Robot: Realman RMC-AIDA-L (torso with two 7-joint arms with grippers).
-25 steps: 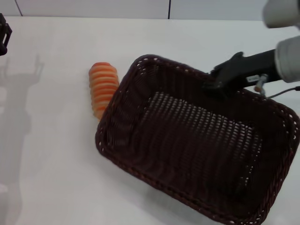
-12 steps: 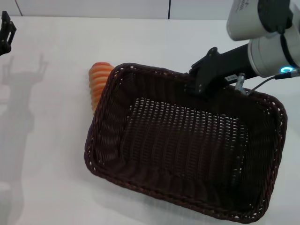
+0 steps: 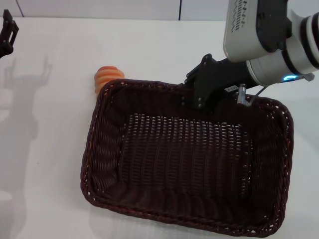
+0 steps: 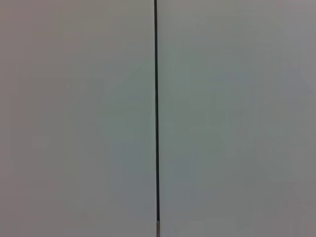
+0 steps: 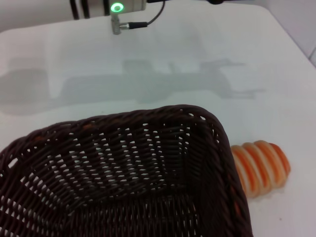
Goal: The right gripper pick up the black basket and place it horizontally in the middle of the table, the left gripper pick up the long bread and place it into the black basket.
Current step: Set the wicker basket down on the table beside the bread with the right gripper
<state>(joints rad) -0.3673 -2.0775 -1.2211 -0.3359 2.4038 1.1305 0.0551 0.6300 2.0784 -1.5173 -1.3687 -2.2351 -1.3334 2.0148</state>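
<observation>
With the right gripper (image 3: pixel 199 98) clamped on the far rim of the black basket (image 3: pixel 187 159), whose far-left corner crowds or overlaps the long bread (image 3: pixel 105 77) on the table (image 3: pixel 45 149), any further leftward slide could shove or bury that 1 loaf.

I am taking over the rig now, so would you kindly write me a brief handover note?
Right tool: at the basket's far rim, apparently gripping it; the fingers are hidden.
Left tool: parked at the far left edge of the table, idle.
Bread: on the table behind the basket's far left corner, partly hidden by the rim, untouched.
Done: basket lies roughly horizontal near mid-table.
Left: release the basket, then the left tool picks the bread and puts it in.
</observation>
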